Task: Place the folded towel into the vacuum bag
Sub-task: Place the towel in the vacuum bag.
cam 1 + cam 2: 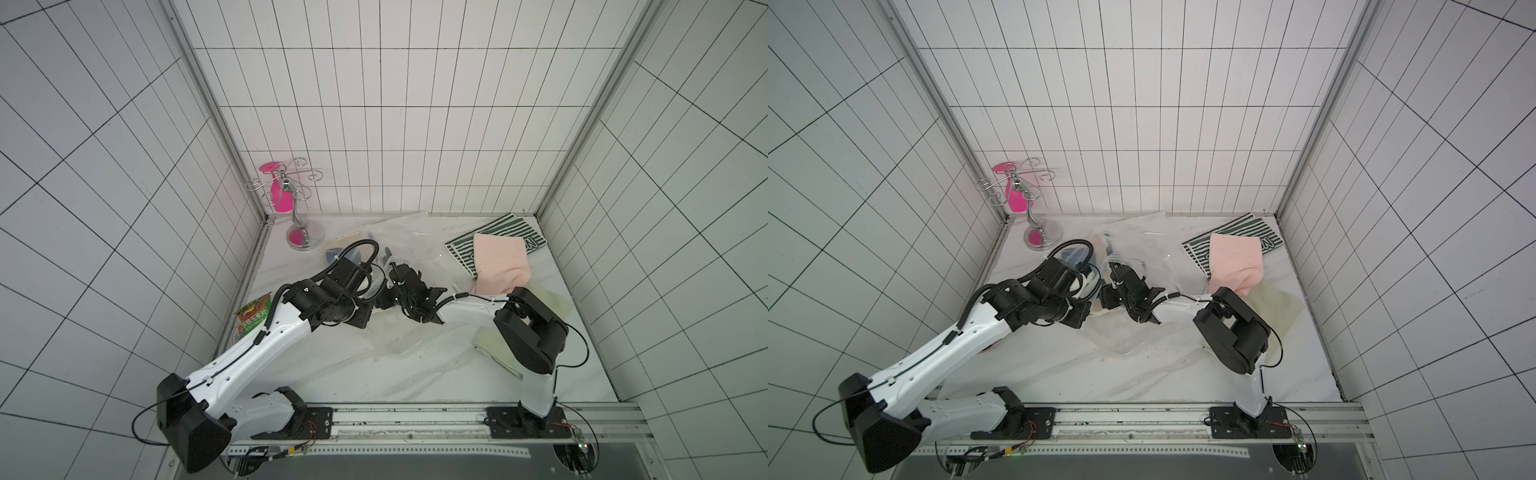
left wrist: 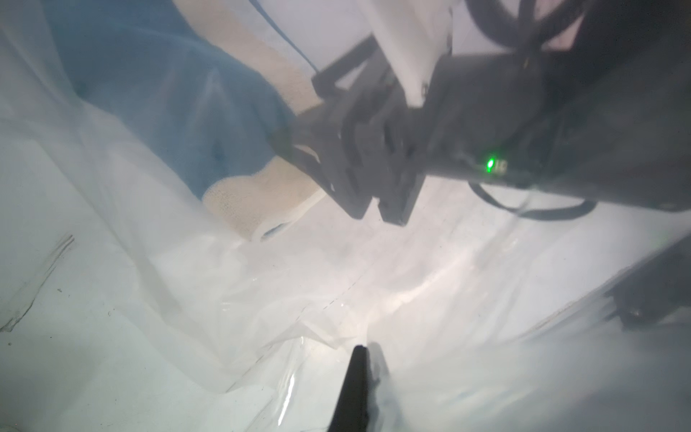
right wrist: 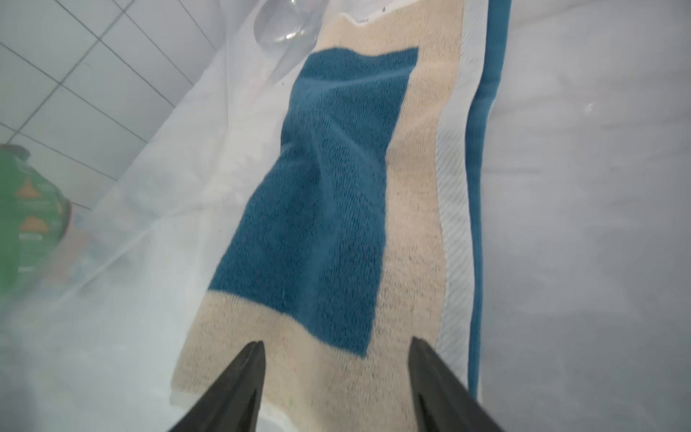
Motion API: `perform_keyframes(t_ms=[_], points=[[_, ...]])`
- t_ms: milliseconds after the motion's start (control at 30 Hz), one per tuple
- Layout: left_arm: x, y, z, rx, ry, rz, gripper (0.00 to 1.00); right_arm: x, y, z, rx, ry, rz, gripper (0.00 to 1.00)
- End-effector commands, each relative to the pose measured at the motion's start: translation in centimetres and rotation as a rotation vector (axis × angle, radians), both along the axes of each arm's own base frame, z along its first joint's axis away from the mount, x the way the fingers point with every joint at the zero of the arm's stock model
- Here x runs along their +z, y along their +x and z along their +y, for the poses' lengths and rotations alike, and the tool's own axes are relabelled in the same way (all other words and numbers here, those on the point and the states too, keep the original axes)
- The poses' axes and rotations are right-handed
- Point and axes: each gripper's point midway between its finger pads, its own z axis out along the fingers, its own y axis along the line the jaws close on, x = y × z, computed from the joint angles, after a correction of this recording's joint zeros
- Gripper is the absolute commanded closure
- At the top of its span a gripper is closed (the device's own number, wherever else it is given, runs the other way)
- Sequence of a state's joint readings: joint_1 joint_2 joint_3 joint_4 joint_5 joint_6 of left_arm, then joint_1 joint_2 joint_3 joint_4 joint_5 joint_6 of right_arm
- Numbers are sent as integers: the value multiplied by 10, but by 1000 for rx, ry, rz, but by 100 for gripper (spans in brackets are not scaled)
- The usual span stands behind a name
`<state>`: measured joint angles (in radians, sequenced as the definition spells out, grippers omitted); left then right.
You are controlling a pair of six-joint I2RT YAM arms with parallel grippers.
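The folded towel [image 3: 329, 187], blue with a beige border, lies inside the clear vacuum bag [image 1: 399, 232] at the back of the table. It also shows in the left wrist view [image 2: 168, 112] and, partly hidden by the arms, in both top views [image 1: 334, 249] [image 1: 1073, 255]. My right gripper [image 3: 336, 342] is open, reaching into the bag [image 1: 1133, 232], its fingertips spread just above the towel's beige end. The left wrist view shows it from the side [image 2: 375, 218]. My left gripper [image 2: 364, 351] is shut on a fold of the bag's film, close beside the right gripper [image 1: 390, 259].
A pink towel [image 1: 500, 262] lies on a striped cloth [image 1: 494, 237] at the back right. A pale cloth [image 1: 496, 349] sits under the right arm. A green snack packet [image 1: 253, 320] leans by the left wall. A chrome stand [image 1: 301, 232] is at the back left.
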<state>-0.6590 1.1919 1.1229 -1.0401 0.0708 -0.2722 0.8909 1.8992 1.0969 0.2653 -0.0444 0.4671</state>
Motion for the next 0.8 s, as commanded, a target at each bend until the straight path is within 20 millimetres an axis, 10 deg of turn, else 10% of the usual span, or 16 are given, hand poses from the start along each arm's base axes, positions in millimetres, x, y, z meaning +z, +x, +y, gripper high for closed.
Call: perform_keyframes(t_ms=[0,167,500,767], points=[[8,6,-6,-12,-44,-47,100,-20,-37,-1,-9,18,131,53],[3,6,-13,-47,-47,-28,100,-35,-46,3,-44,39,187,63],[0,-17,-16,-91,-54,53,100,-10,25,28,-107,88,75,64],[-6,0,12,23,76,32,100,-24,-8,23,-25,44,169,55]])
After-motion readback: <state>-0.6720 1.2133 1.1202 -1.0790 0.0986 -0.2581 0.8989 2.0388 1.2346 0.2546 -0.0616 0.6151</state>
